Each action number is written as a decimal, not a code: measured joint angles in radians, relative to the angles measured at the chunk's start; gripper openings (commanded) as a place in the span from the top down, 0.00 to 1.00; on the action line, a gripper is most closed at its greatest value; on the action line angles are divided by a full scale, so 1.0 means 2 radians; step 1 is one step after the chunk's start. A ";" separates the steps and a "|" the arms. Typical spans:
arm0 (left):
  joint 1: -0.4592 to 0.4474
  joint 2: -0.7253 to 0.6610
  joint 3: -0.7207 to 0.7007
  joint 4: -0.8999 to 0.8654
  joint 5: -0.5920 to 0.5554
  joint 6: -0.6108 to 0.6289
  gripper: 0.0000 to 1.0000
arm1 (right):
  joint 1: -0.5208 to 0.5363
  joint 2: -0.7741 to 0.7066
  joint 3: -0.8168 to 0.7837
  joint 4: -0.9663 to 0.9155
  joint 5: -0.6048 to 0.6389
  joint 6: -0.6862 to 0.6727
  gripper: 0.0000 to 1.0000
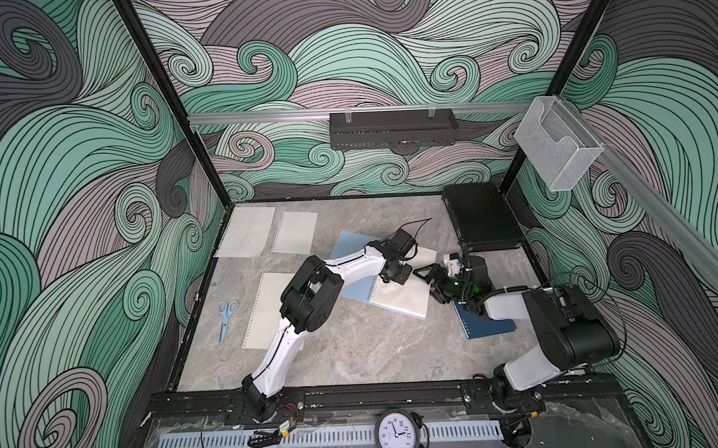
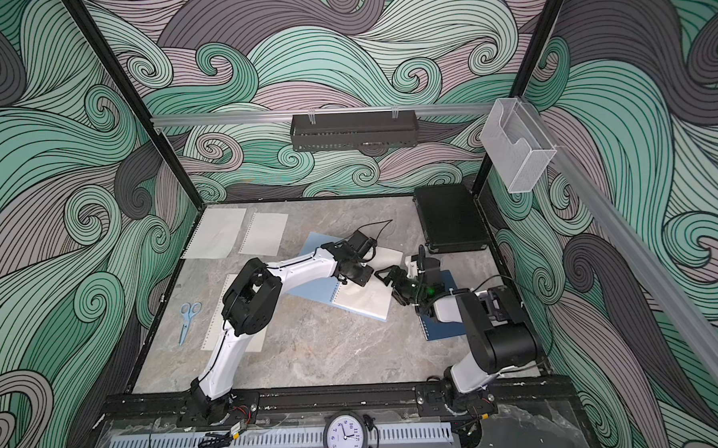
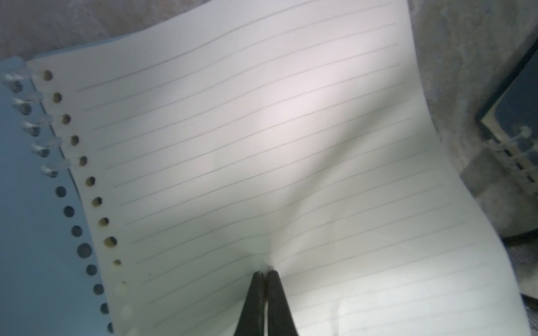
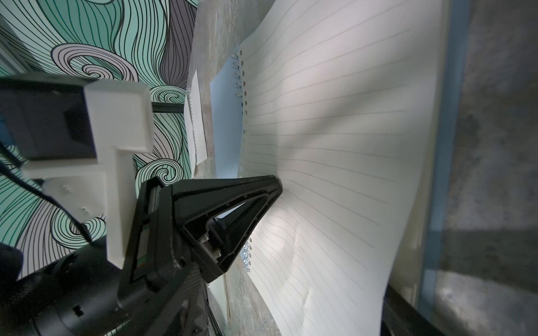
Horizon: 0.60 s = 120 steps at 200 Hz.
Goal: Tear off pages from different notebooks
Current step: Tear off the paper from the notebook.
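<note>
— Left claw tips right under the lens: pinched together, nothing visibly between them, pressing down on the open page and dimpling it.
— Holding the light blue notebook steady, then?
— Looks so. Pinned about mid-page, a little in from the spiral. No rings to be seen through the holes nearest the tips.
— And the right claw?
— Jaws apart, seemingly straddling the free edge of the same page, across it from the left claw. No firm pinch to be seen yet.
— Handling?
— Thin, limp, very light; waving and creased around the left tips. Likely to rip at the punched holes with little force, and just as likely to tear crookedly if yanked. Best taken at the free edge near a corner, gripped flat, then peeled away from the spiral hole by hole.
— Risk?
— Light notebook on a smooth bench: prone to sliding toward the right claw unless kept pinned.
— Rest of the job?
— Closed dark navy notebook just behind the right claw, under its wrist. Three loose pages well away from both claws, out beyond the left one. None touched by a claw.
</note>
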 measured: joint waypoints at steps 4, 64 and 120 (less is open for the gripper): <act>0.001 -0.002 -0.001 0.002 0.003 -0.001 1.00 | 0.000 0.002 0.001 0.001 0.000 -0.002 0.33; 0.009 -0.030 -0.035 0.014 0.034 -0.024 1.00 | 0.000 0.036 0.027 -0.020 -0.002 -0.020 0.37; 0.009 -0.057 -0.073 0.011 0.056 -0.049 1.00 | -0.002 0.054 0.105 -0.105 -0.009 -0.080 0.26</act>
